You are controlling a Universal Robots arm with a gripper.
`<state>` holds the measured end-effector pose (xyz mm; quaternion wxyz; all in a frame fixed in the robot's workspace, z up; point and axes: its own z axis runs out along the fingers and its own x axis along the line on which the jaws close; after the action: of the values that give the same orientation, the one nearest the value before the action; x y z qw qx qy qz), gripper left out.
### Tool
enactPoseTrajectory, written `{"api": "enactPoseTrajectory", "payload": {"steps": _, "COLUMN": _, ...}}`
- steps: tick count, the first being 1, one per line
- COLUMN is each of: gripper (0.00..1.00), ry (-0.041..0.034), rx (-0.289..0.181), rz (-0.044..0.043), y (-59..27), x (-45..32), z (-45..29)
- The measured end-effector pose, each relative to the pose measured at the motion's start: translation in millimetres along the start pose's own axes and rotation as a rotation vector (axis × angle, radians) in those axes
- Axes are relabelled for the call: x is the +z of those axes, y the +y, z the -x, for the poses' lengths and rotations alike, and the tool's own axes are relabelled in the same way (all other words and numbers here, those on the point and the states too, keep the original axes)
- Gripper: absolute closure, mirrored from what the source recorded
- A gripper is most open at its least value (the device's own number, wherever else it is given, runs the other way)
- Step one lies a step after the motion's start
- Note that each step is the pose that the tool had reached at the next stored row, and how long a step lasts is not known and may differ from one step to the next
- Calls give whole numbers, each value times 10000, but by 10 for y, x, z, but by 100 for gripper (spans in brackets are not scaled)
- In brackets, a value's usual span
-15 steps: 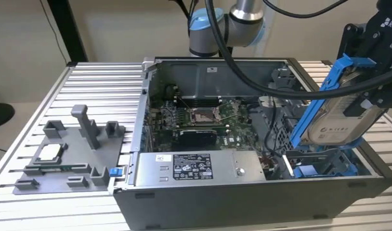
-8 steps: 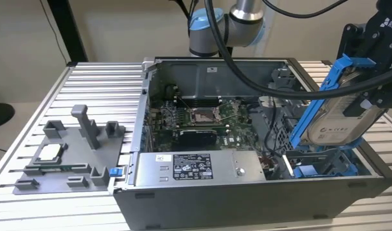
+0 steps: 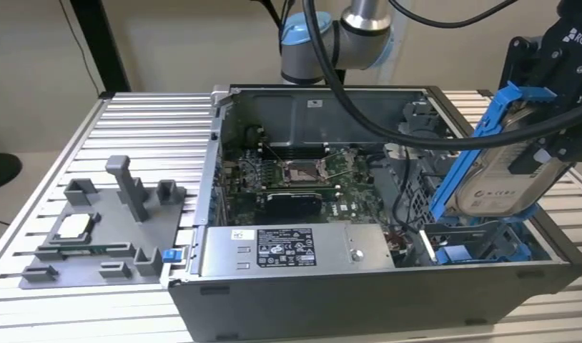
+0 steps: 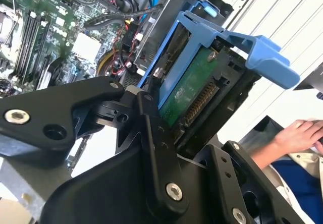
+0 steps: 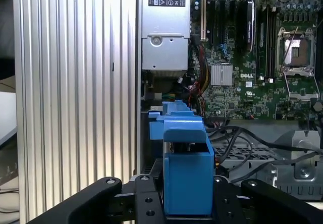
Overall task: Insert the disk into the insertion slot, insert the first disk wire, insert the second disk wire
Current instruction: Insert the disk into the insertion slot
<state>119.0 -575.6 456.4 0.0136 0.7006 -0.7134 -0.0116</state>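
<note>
Bright blue plastic frames the flat rectangular silver metal disk with its white label. The black claw is clamped on it, one finger on either side of the frame in the first wrist view. The disk hangs tilted above the end of the open dark grey computer case at the exterior view's right, over the blue-railed drive bay. The second wrist view shows the disk's green circuit board and connector edge. Inside the case are a green motherboard and a silver labelled power-supply box. The case stands on a ribbed aluminium bench, beside a grey plastic fixture. A person's hand shows beyond the claw in the second wrist view.
</note>
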Motion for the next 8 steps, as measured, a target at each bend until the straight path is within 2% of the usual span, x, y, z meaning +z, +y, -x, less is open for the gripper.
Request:
{"api": "enactPoseTrajectory", "payload": {"steps": 4, "gripper": 100, "ry": -13, "rx": 2, "rz": -5, "y": -2, "x": 55, "z": 0}}
{"api": "enactPoseTrajectory", "payload": {"steps": 8, "gripper": 100, "ry": -70, "rx": -2, "rz": -11, "y": -21, "x": 108, "z": 0}}
